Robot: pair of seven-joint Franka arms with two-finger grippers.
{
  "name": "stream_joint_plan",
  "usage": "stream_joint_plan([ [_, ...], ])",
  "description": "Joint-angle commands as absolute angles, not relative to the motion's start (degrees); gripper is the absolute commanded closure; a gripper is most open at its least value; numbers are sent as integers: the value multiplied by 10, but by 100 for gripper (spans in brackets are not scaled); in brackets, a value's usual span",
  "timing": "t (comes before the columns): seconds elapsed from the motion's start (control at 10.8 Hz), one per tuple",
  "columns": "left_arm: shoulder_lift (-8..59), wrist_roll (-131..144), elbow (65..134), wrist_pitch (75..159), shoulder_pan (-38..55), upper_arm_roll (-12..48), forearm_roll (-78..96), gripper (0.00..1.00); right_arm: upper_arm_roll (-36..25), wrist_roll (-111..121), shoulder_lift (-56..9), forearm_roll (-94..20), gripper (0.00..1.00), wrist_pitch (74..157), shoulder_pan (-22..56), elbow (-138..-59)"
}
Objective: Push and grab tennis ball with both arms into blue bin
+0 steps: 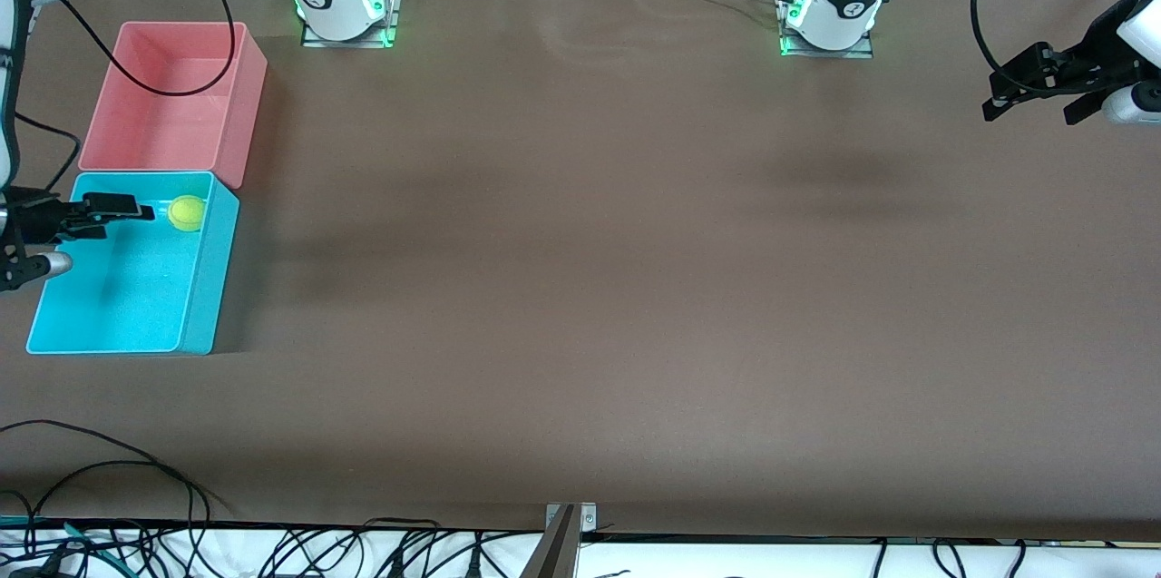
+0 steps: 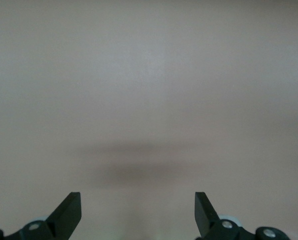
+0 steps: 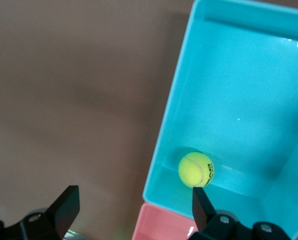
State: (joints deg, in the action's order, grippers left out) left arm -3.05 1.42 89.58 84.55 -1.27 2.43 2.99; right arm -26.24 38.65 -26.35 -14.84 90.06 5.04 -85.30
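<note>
The tennis ball lies inside the blue bin, in the corner next to the pink bin, at the right arm's end of the table. My right gripper is open and empty and hangs over the blue bin, beside the ball and apart from it. In the right wrist view the ball rests on the floor of the blue bin, and the right gripper is open with nothing between its fingers. My left gripper is open and empty, waiting over bare table at the left arm's end; the left wrist view shows it over bare table.
A pink bin of the same size stands against the blue bin, farther from the front camera; it also shows in the right wrist view. Black cables hang over the pink bin and lie along the table's front edge.
</note>
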Motion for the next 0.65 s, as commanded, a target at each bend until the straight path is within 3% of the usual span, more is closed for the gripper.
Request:
stream_joint_plan([
  [0.0,-18,0,875,842,-15,25,36,0,-265,263,-201,-66,0,865,118,-838],
  [0.55,-17,1,875,841,-12,27,37,0,-263,179,-152,-25,0,867,144,-838],
])
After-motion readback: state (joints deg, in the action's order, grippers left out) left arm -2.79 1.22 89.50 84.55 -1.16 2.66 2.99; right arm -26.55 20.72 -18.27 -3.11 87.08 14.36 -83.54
